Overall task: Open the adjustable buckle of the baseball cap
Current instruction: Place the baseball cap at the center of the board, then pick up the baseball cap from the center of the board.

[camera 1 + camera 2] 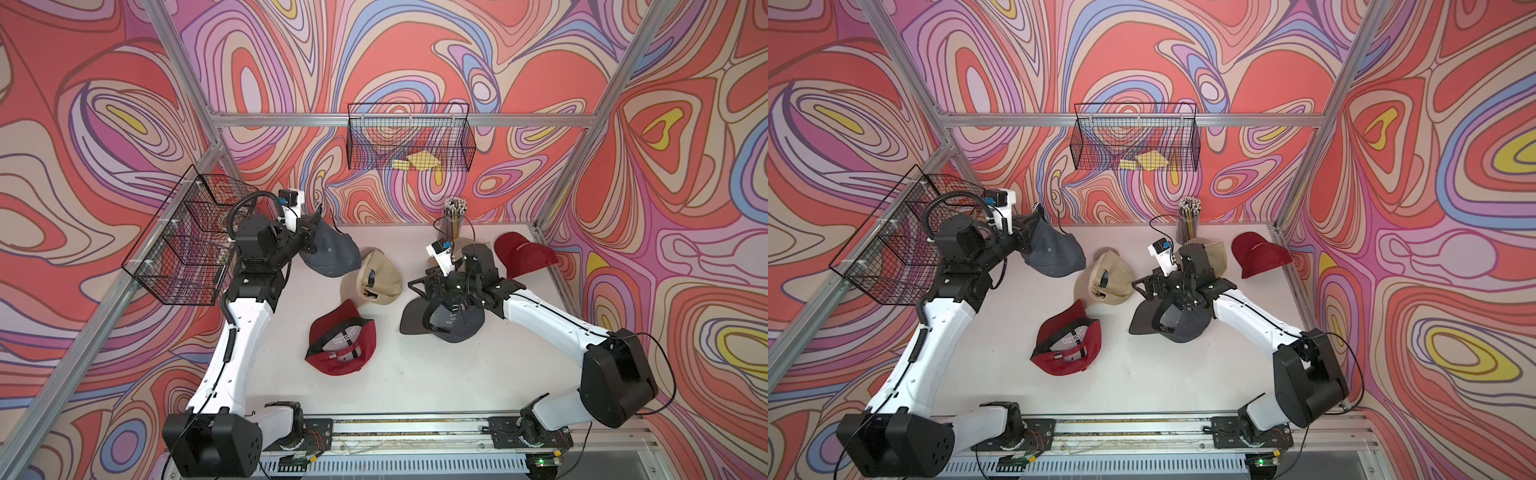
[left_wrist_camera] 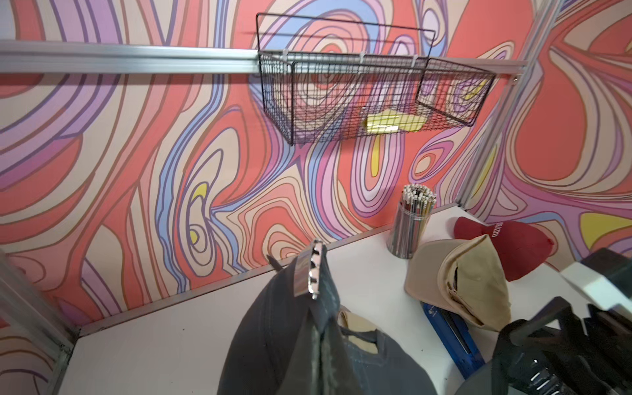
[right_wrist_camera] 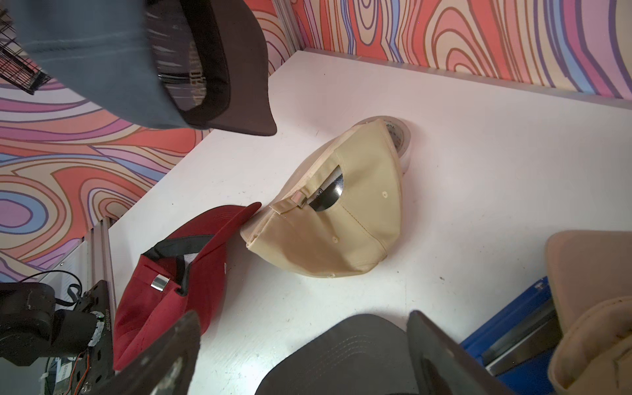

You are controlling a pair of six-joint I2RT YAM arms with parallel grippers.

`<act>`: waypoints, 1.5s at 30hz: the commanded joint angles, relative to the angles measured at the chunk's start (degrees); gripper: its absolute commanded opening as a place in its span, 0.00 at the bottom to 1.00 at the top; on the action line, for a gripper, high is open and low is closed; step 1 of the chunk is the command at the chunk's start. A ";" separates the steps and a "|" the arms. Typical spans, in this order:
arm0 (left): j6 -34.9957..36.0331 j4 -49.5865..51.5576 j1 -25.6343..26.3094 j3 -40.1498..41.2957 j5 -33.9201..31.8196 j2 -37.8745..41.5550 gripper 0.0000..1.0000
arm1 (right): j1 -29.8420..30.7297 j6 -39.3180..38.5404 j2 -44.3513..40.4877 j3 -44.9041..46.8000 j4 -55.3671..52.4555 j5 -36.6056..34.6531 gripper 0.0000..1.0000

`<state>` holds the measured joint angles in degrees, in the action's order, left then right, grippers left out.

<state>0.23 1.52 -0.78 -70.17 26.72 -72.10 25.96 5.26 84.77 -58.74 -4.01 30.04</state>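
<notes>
Grips the grey cap [image 1: 332, 254] in the closed left pincer [image 1: 308, 240] above the tabletop's [image 1: 415, 374] far left corner, silver buckle [image 2: 314, 270] sticking up, and hangs the right pincer [image 3: 302, 325] wide open over a black-brimmed cap [image 1: 442, 322] near the tabletop's middle.

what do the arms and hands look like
The left arm and right arm have white shells between bulky black joint housings. A ribbed black hose loops by the left wrist; thin black cables run along the right. The left hand and right hand are black, each with a white camera block.
</notes>
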 commanded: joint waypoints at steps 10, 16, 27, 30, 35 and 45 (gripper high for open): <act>0.98 -4.94 -5.80 -3.75 5.47 -13.86 0.07 | -0.10 -0.50 0.13 2.40 4.02 3.30 0.94; -3.74 -10.53 -9.50 3.19 1.84 -16.30 0.42 | -0.05 -0.45 -0.13 3.63 4.62 3.63 0.94; -1.62 1.49 -3.06 2.44 -2.13 -13.45 0.53 | -0.10 3.15 1.69 4.37 6.15 -0.37 0.94; -0.68 3.01 1.73 3.54 -3.75 -11.89 0.55 | -0.05 3.93 1.80 4.72 6.48 -2.04 0.94; 3.67 12.01 9.83 -0.40 -6.58 -15.21 0.56 | -0.06 3.06 3.03 5.22 6.57 -3.94 0.93; 1.18 19.27 16.31 -7.81 -3.37 -25.31 0.58 | -0.05 2.32 4.70 3.98 5.68 -2.71 0.91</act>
<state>1.50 16.80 15.18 -75.57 22.96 -95.24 25.96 8.19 89.01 -54.33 1.48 27.22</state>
